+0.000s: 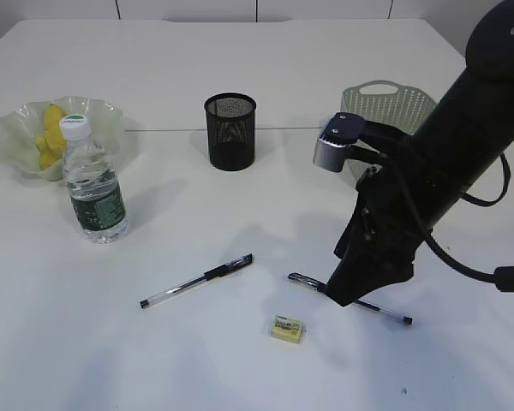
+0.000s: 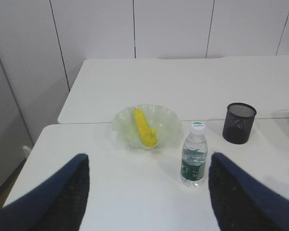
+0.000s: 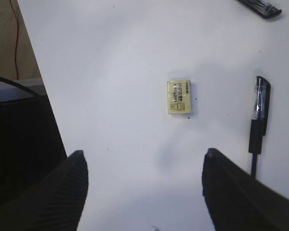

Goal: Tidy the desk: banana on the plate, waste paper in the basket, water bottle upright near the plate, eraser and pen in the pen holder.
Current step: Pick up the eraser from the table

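Observation:
The banana [image 1: 50,137] lies in the pale green plate [image 1: 8,137] at the far left. The water bottle [image 1: 92,184] stands upright just in front of the plate. The black pen holder [image 1: 230,131] stands mid-desk and the basket [image 1: 385,107] at the back right. The eraser [image 1: 287,329] lies near the front, between two pens [image 1: 197,280] [image 1: 392,316]. My right gripper [image 3: 143,156] is open and empty, hovering low over the desk just short of the eraser [image 3: 179,97], with a pen [image 3: 258,115] to its right. My left gripper [image 2: 147,159] is open and empty, high up, facing the plate [image 2: 168,120], banana [image 2: 143,127] and bottle [image 2: 193,155]. No waste paper shows.
The right arm [image 1: 428,180] crosses in front of the basket and covers the middle of the right pen. The desk seam [image 1: 171,130] runs behind the pen holder. The desk's front edge and the floor show in the right wrist view [image 3: 9,38].

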Robot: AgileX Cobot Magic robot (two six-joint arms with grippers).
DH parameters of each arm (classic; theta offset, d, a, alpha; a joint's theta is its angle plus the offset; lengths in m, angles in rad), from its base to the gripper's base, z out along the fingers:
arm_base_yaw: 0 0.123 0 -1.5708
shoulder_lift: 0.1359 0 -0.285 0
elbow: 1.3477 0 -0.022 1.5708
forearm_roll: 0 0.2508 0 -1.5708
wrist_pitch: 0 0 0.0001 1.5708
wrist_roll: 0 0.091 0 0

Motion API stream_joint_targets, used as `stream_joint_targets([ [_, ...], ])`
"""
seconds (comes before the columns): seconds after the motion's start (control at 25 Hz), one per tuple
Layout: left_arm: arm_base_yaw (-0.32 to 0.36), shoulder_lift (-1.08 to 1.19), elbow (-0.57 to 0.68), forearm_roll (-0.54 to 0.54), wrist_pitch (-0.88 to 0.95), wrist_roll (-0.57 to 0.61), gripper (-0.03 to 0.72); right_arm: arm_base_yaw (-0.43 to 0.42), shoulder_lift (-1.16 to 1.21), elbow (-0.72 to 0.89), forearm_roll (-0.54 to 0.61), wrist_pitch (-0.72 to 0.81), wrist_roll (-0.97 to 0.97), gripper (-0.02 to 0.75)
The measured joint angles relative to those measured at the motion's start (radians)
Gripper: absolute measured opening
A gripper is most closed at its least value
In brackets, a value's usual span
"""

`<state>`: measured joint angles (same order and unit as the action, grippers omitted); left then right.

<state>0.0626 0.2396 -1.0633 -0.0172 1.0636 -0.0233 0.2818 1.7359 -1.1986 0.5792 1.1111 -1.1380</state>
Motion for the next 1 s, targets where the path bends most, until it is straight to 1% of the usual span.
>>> stream_joint_targets([
  [0.2, 0.000, 0.000, 0.000, 0.008, 0.001, 0.000, 0.538, 0.000, 0.000, -0.010, 0.059, 0.000, 0.000, 0.549],
  [0.36, 0.000, 0.000, 0.000, 0.017, 0.002, 0.000, 0.538, 0.003, 0.000, -0.010, 0.092, -0.040, -0.014, 0.549],
  [0.52, 0.000, 0.000, 0.000, 0.017, 0.002, 0.000, 0.538, 0.004, 0.012, -0.010, 0.063, -0.053, -0.075, 0.549],
  [0.76, 0.000, 0.000, 0.000, 0.034, 0.011, 0.000, 0.536, 0.007, 0.073, -0.010, 0.038, -0.059, -0.090, 0.549],
  [1.0, 0.000, 0.000, 0.000, 0.050, 0.032, 0.000, 0.536, 0.049, 0.132, -0.010, 0.029, -0.118, -0.104, 0.549],
])
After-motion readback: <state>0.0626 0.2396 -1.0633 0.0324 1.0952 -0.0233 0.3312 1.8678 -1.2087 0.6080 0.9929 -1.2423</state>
